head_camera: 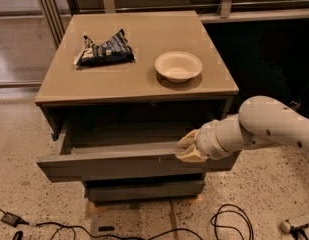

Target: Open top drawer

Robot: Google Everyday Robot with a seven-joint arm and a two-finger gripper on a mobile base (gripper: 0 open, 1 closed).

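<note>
We see the 2 cream fingers [187,140] opening at the top edge of the top drawer's [119,164] front panel, 1 above the lip and 1 against the face just below it. The gripper [185,149] sits right of centre in the frame, at the right part of that front panel. Behind it the white arm [264,126] runs off toward the right edge of the frame, passing in front of the cabinet's right corner.

The top drawer stands pulled out toward the bottom of the frame, its front well ahead of the cabinet body, with a shallow grey inside showing behind the panel. Its left end juts out at the left middle. A narrower drawer front [144,190] sits shut beneath it, set further back.

On the tan cabinet top [119,86], a dark snack bag [105,51] lies at the upper left and a pale bowl [178,66] stands to its right, the 2 apart.

Speckled floor [24,204] lies open to the left of the cabinet. Black cables [229,221] trail along the bottom edge, below the drawer. A dark panel [254,59] fills the upper right.
</note>
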